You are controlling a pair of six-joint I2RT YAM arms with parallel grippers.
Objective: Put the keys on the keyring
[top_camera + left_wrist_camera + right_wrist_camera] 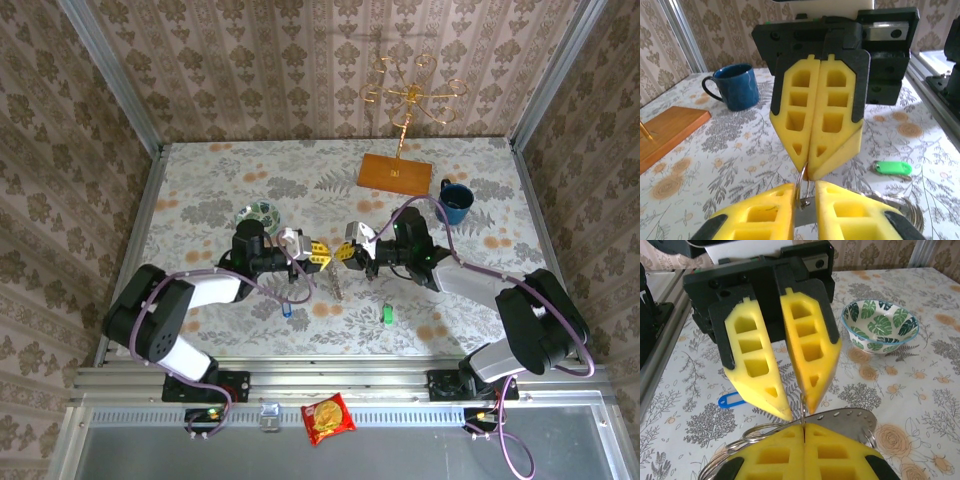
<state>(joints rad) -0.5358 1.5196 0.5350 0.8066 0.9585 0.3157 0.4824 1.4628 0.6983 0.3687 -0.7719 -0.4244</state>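
Note:
The keyring [800, 186] is a thin metal ring held upright between my two grippers at mid-table. It is joined to a flat grey plate [852, 421] carrying more wire rings. My right gripper [804, 427] is shut on the ring's edge and shows as closed yellow fingers [812, 150] opposite my left one. My left gripper [804, 191] is open by a narrow gap, and the ring leans on its left finger. From above, the left gripper [322, 256] and right gripper [347, 253] meet tip to tip. The blue key [287, 311] and green key [387, 314] lie flat on the cloth nearer the bases.
A green-leaf bowl [256, 213] stands behind the left gripper and a blue mug [455, 200] at the right rear. A wooden base [394, 173] with a gold wire stand [410, 95] sits at the back. A snack packet [328, 417] lies on the front rail.

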